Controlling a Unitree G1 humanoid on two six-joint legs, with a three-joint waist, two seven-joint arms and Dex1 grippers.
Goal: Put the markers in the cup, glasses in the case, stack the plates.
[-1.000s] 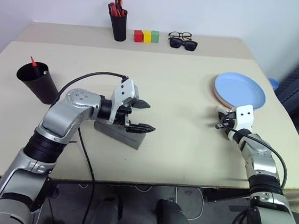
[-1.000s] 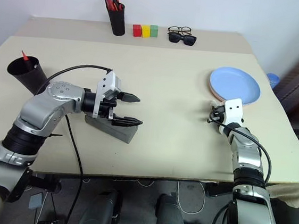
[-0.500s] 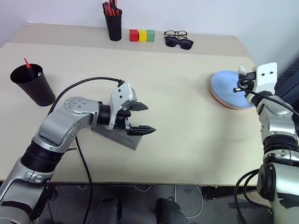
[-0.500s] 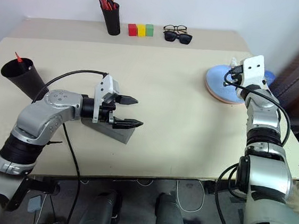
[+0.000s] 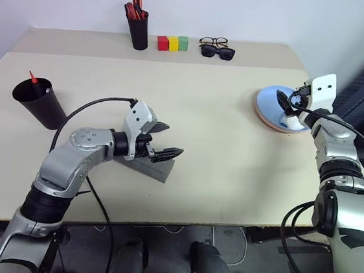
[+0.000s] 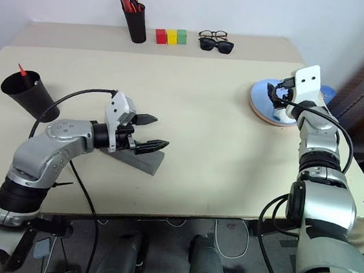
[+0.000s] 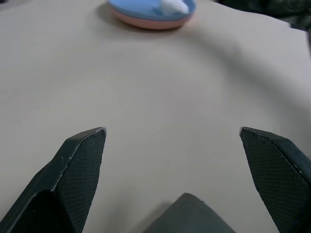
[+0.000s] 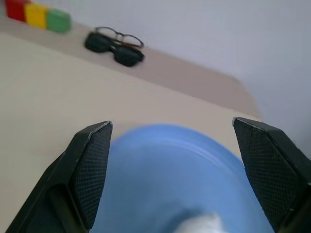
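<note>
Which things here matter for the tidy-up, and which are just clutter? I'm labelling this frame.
Job:
cup, holding a red marker
grey case
blue plate stacked on the pink plate

Clutter:
pen holder
coloured blocks
sunglasses
spectacles behind them

Matt beige desk (image 5: 220, 140), smooth and unmarked. Smooth plastic plates (image 5: 270, 106), light blue over salmon pink, with a faint sheen. Grey, felt-like case (image 5: 151, 167), dull and soft-looking. Matt black plastic cup (image 5: 39, 102). Glossy plastic blocks (image 5: 173, 43) in red, yellow and green. Dark, shiny lenses on the sunglasses (image 5: 217, 51). Black fingers (image 7: 80, 170) on the left tool (image 5: 162, 141), finely cross-hatched and matt; same dimpled texture on the right tool (image 6: 279, 93). Silvery, satin arm shells with white plastic wrist housings.
</note>
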